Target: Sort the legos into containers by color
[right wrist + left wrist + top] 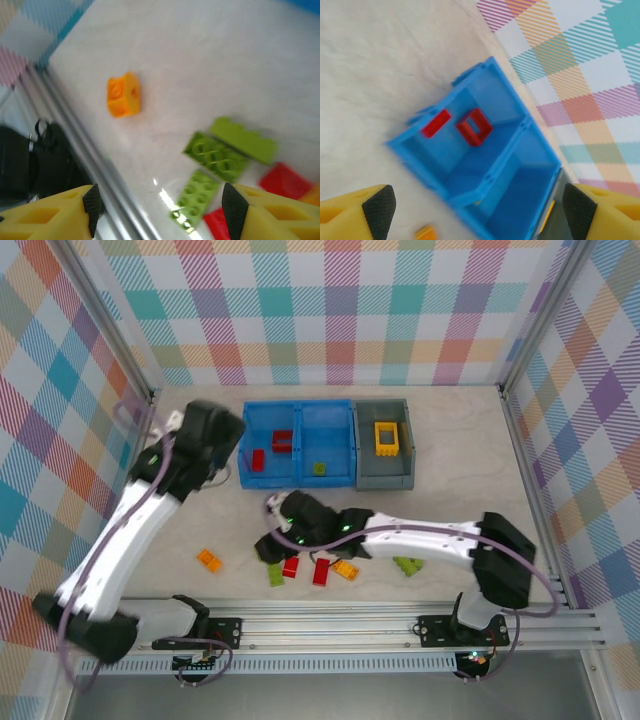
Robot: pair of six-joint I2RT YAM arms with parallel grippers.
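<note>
The blue container (297,483) holds a red frame (283,441) and a red brick (257,461) in its left compartment, and a lime brick (319,468) in the right one. A yellow frame (387,438) lies in the grey container (385,478). My left gripper (228,452) hovers by the blue bin's left side, open and empty (480,212), looking down on the red frame (474,126). My right gripper (278,542) hangs open (162,210) over loose legos near the front. A lime brick (196,197) lies on the table below its fingers, with nothing gripped.
Loose on the table are an orange brick (209,560), a lime brick (276,574), two red bricks (291,566) (321,571), another orange one (346,569) and a lime one (407,565). The metal rail (350,625) runs along the near edge. Checkered walls enclose the table.
</note>
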